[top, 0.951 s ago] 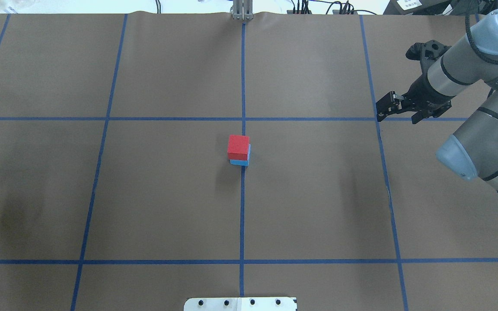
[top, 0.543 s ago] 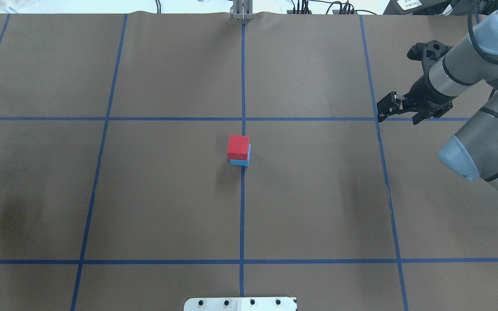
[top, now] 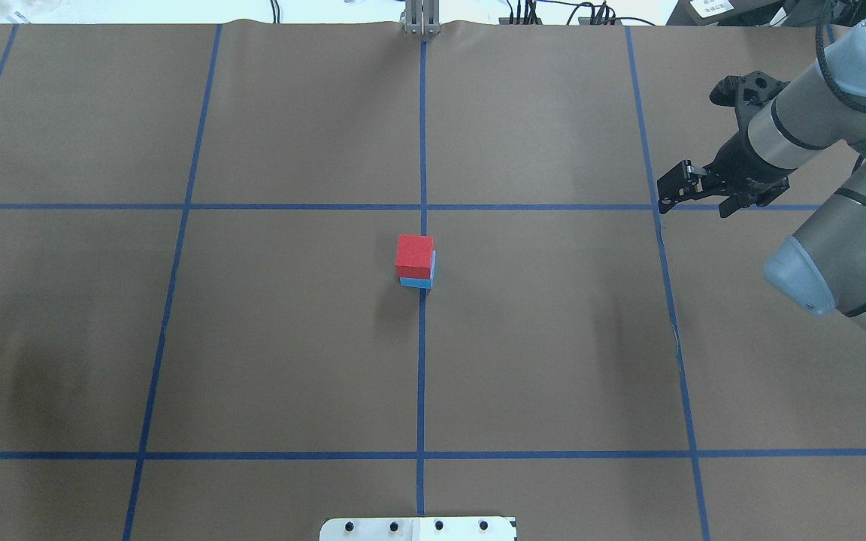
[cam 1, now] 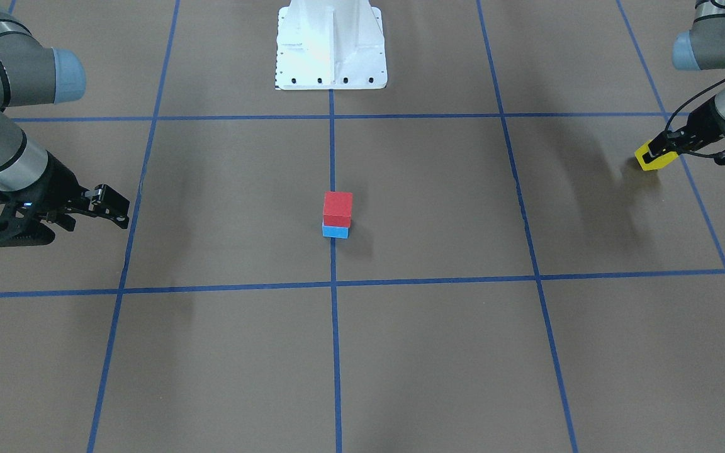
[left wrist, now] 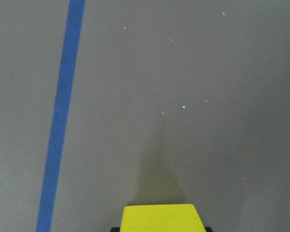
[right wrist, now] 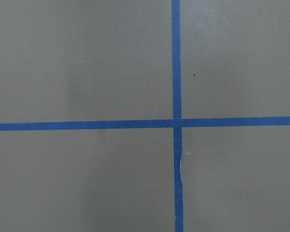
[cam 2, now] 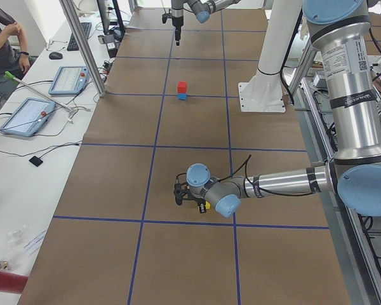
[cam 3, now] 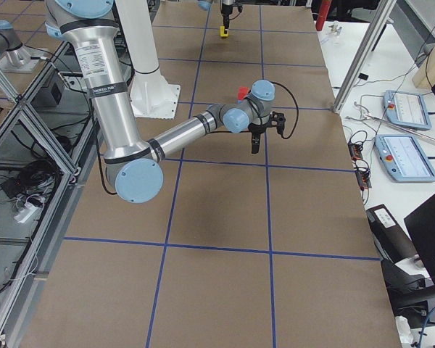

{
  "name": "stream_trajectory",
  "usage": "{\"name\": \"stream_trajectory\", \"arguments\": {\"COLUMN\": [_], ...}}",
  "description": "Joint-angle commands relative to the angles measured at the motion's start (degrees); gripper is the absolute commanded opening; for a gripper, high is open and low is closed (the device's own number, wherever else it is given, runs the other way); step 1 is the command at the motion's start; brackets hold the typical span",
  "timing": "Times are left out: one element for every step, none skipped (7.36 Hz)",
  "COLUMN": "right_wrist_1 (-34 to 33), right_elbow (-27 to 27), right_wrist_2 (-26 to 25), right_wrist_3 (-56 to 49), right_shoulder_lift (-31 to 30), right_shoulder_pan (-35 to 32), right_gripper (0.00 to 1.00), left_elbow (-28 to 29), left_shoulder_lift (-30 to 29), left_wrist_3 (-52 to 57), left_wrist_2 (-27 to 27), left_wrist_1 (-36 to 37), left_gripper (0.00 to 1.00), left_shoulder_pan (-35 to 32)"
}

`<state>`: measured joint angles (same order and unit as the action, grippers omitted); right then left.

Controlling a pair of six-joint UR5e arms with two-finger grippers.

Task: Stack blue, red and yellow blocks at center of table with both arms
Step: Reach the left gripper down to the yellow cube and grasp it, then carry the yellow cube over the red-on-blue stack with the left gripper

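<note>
Left tool (cam 1: 658,153) around plain yellow block (cam 1: 651,161)

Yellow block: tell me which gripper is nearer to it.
Left. The left gripper holds the yellow block; the right gripper hangs across the table, beyond the red block.

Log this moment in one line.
stack: red block on blue block, center | left gripper: holds yellow block | right gripper: empty, aside

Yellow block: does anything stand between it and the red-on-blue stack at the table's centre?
Nothing visible does. The left gripper holds the yellow block; only bare brown table lies between it and the red block on the blue block.
</note>
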<state>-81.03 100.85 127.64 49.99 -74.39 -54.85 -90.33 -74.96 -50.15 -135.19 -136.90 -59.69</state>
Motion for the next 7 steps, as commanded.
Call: {"name": "stream_trajectory", "arguments": {"right_wrist_1": [-0.01,-0.01,-0.10,-0.27,-0.53,-0.71,-0.54], "right_elbow": [-0.22,-0.39,-0.48,-0.66,-0.66,-1.01,-1.45], "right_wrist_2": [0.07,0.07,0.07,0.24,0.24,0.24,0.33], "right_wrist_3": [-0.07,-0.42,-0.86,-1.04,-2.34,-5.49,-9.26], "right_shoulder_lift": [0.12,0.12,-0.05,-0.75,-1.72,-2.60,-4.34], "right_shoulder_pan": [0.01,-0.17,-0.69,-2.70,-4.72,-6.91,-9.11], "right_gripper": [1.00,1.00,1.00,1.00,1.00,1.00,1.00], "left_elbow": [-9.10,-12.90,-15.37,-17.66,-19.08,-18.31,-14.73], "left_shoulder_lift": [-1.49,-5.68,-13.91,-22.95,-32.44,-42.80,-52.91], "left_wrist_3": [0.32,0.23,-0.29,-0.29,-0.90,-4.48,-4.77], "left_wrist_2": [-0.42,-0.42,0.01,0.63,6.64,12.35,12.93], "left_wrist_1": [0.40,4.24,14.72,27.70,39.49,49.35,57.54], "left_gripper": [0.00,0.00,0.00,0.00,0.00,0.00,0.00], "left_shoulder_pan": [1.93,3.77,3.88,4.92,9.11,16.55,19.41]}}
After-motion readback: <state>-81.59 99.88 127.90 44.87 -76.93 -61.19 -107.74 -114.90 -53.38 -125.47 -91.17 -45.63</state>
